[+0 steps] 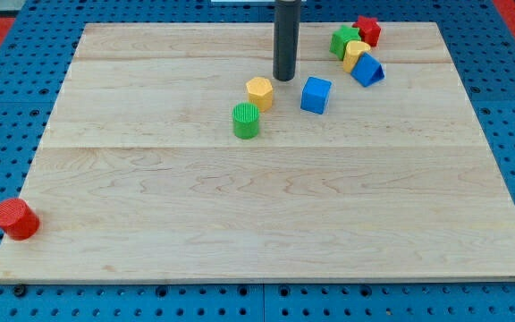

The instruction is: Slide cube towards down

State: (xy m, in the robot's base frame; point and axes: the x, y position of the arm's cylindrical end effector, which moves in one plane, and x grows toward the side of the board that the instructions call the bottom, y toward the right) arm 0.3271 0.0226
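Observation:
A blue cube (316,94) sits on the wooden board (266,224) right of centre near the view's top. My tip (283,79) is the lower end of a dark rod; it stands just up and left of the blue cube, with a small gap, and just up and right of a yellow hexagonal block (259,92). A green cylinder (246,120) stands just below the yellow block.
A cluster lies at the view's top right: a green block (343,40), a red block (367,30), a yellow block (357,55) and a blue triangular block (367,70). A red cylinder (15,219) stands at the board's bottom left edge.

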